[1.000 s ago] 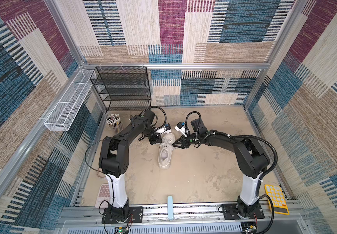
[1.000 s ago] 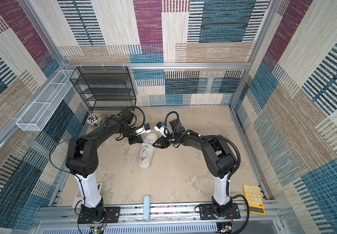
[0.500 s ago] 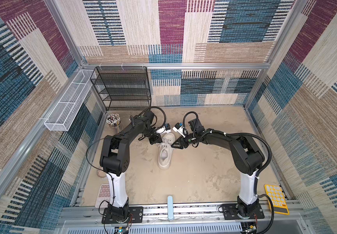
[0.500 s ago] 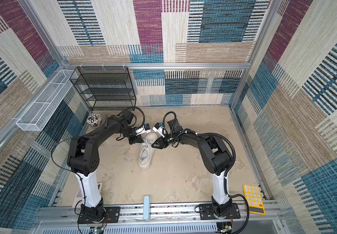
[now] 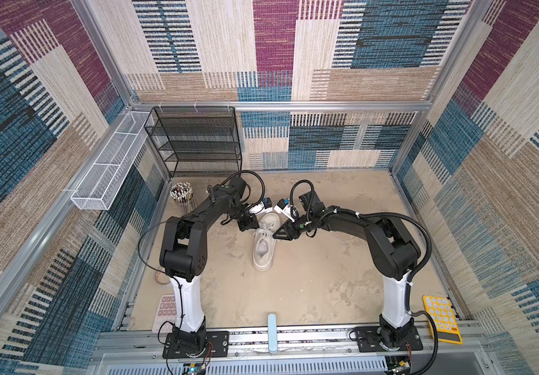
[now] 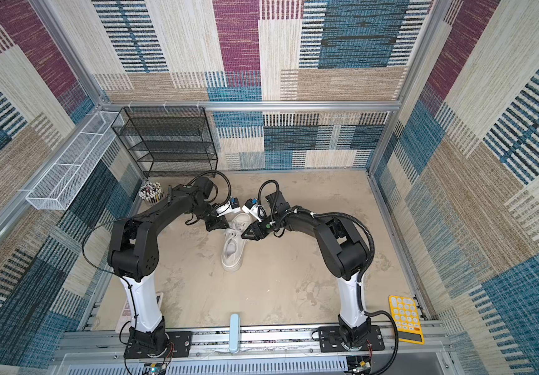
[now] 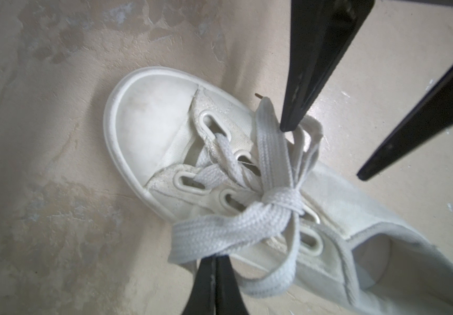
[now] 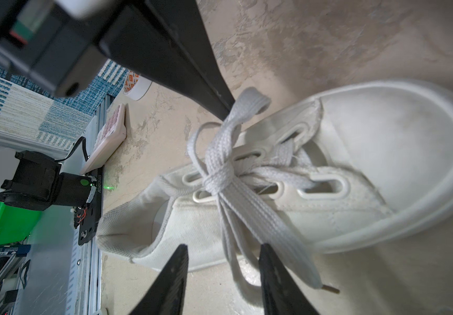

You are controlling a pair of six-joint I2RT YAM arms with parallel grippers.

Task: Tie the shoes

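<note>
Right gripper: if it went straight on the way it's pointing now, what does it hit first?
Probably the flat off-white laces, whose strands hang between the open right gripper; just behind them, the side of the white low-top canvas sneaker. Depth is hard to judge.

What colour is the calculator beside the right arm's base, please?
Yellow; the calculator shows best in a top view.

Beige mottled tabletop point(image 5: 326, 276) carried: white sneaker point(image 5: 263, 250) mid-surface, black mesh rack point(image 5: 196, 143) at back left, pen cup point(image 5: 182, 194) beside it, pink calculator point(image 5: 164, 311) front left, yellow calculator point(image 5: 441, 319) front right.
</note>
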